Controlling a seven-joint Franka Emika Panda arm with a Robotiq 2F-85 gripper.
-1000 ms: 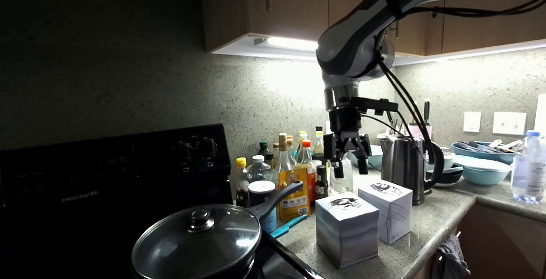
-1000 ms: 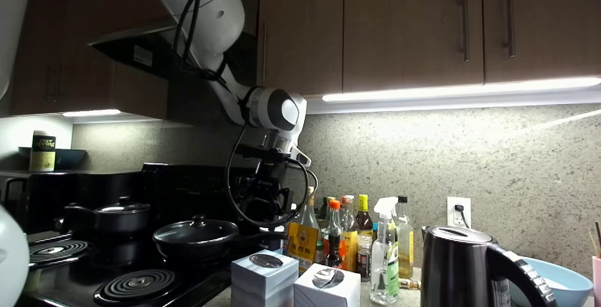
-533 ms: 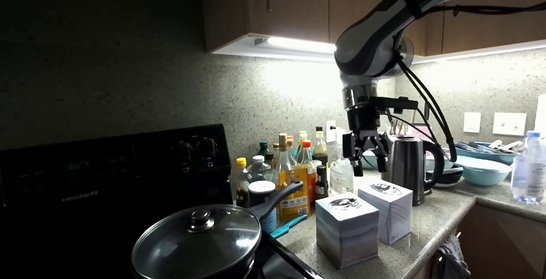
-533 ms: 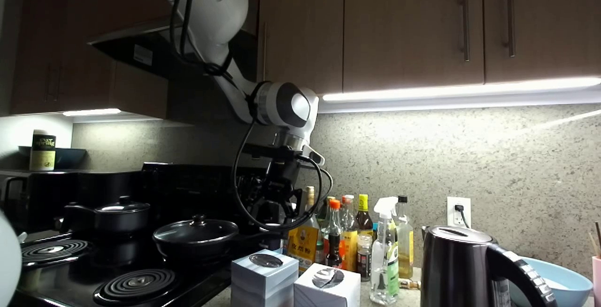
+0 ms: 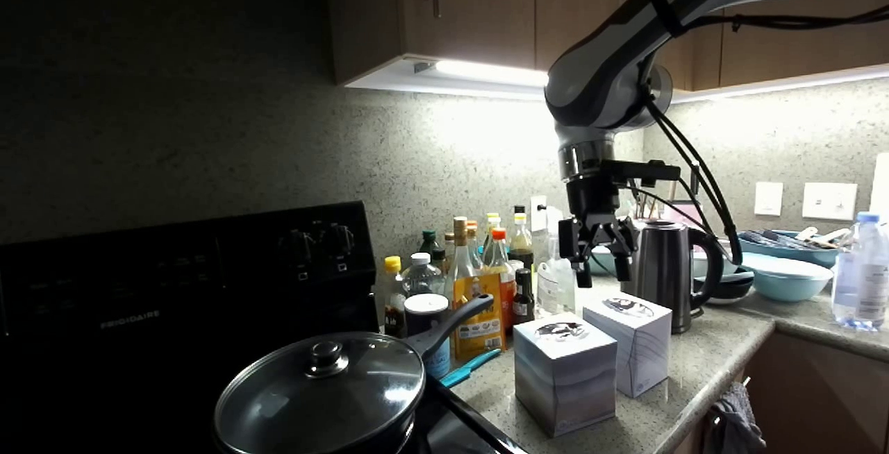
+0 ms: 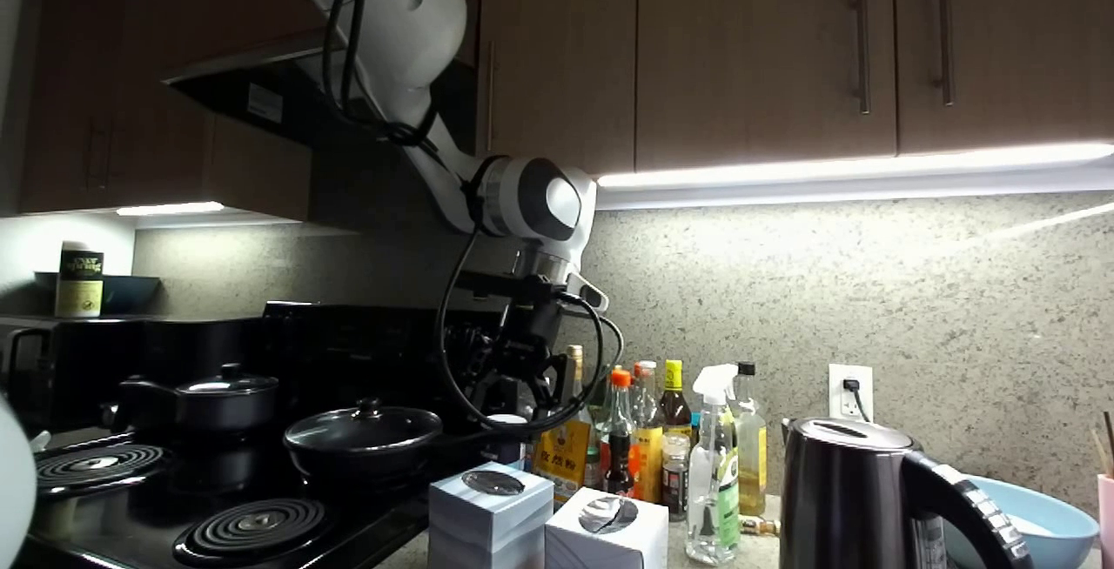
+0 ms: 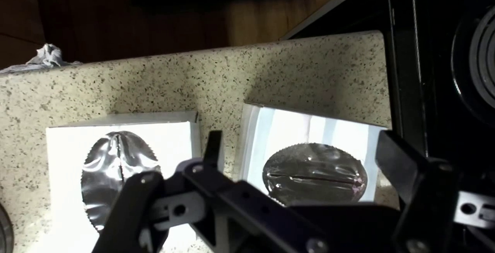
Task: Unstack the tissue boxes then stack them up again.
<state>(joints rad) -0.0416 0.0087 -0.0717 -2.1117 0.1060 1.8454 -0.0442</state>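
Two tissue boxes stand side by side on the counter with a small gap between them. The box by the stove, pale blue-grey with wavy bands, shows in both exterior views (image 5: 566, 381) (image 6: 492, 512) and at the right in the wrist view (image 7: 301, 123). The whiter box with thin lines also shows in both exterior views (image 5: 642, 350) (image 6: 607, 538) and at the left in the wrist view (image 7: 174, 137). My gripper (image 5: 603, 275) is open and empty above the boxes, pointing down. In the wrist view its fingers (image 7: 303, 148) appear either side of the blue-grey box's top, without touching it.
The stove with a lidded pan (image 5: 323, 391) borders the boxes; the pan handle points at several bottles (image 5: 479, 287). A teal knife (image 5: 471, 368) lies beside them. A spray bottle (image 6: 714, 473) and steel kettle (image 5: 656, 266) stand nearby. Cabinets (image 6: 557, 56) hang above.
My arm has moved away from the stove, toward the kettle's side, mostly in the first half second; since then it has hardly moved. The gripper stays open. The boxes have not moved.
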